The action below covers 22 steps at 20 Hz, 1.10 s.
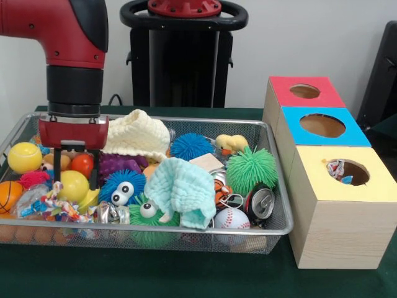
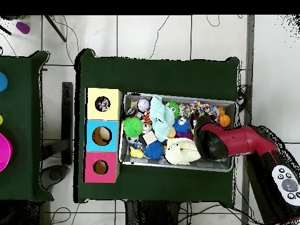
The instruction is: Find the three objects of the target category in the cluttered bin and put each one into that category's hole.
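Observation:
The wire mesh bin (image 1: 186, 232) is full of toys; it also shows in the overhead view (image 2: 176, 98). One knotted cloth toy (image 1: 54, 205) lies at the bin's front left, seen from above near the bin's edge (image 2: 200, 108). Another knotted toy (image 1: 338, 168) sits in the yellow box's hole (image 2: 103, 105). I see no third one. My gripper (image 1: 75, 171) is open, with its black fingers (image 1: 57, 162) down in the bin on either side of a yellow ball (image 1: 81, 164), just behind the knotted toy. In the overhead view the arm (image 2: 212, 140) hides it.
Three wooden boxes stand beside the bin: red-topped (image 1: 305, 91), blue-topped (image 1: 322, 126) and yellow-topped (image 1: 366, 186). The bin holds a pale yellow washcloth (image 1: 135, 133), a mint washcloth (image 1: 181, 189), spiky balls (image 1: 250, 169), yellow balls (image 1: 73, 185), a baseball (image 1: 231, 218) and a can (image 1: 259, 203).

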Motion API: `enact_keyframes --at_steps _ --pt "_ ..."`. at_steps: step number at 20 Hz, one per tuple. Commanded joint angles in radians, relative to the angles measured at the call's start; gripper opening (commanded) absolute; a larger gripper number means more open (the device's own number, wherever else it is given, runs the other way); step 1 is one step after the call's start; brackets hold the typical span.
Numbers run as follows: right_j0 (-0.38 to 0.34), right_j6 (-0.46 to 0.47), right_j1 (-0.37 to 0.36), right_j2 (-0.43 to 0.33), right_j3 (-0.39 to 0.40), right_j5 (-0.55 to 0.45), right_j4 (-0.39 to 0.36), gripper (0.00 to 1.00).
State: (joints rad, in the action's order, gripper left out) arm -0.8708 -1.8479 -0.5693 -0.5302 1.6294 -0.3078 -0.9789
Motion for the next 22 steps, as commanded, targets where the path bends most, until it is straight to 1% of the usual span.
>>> enact_keyframes --at_steps 1,3,6,9,18,22 --pt "0.033 0.063 0.086 0.028 -0.061 0.107 -0.136 1.00" --pt "0.029 0.066 0.089 0.033 -0.060 0.121 -0.155 1.00" --pt "0.015 0.084 0.098 0.021 -0.070 0.123 -0.169 1.00" --pt "0.010 0.082 0.114 0.017 -0.088 0.137 -0.186 1.00" --pt "-0.022 0.105 0.113 -0.011 -0.090 0.125 -0.197 1.00" --pt "-0.063 0.158 0.103 -0.049 -0.090 0.090 -0.177 1.00"
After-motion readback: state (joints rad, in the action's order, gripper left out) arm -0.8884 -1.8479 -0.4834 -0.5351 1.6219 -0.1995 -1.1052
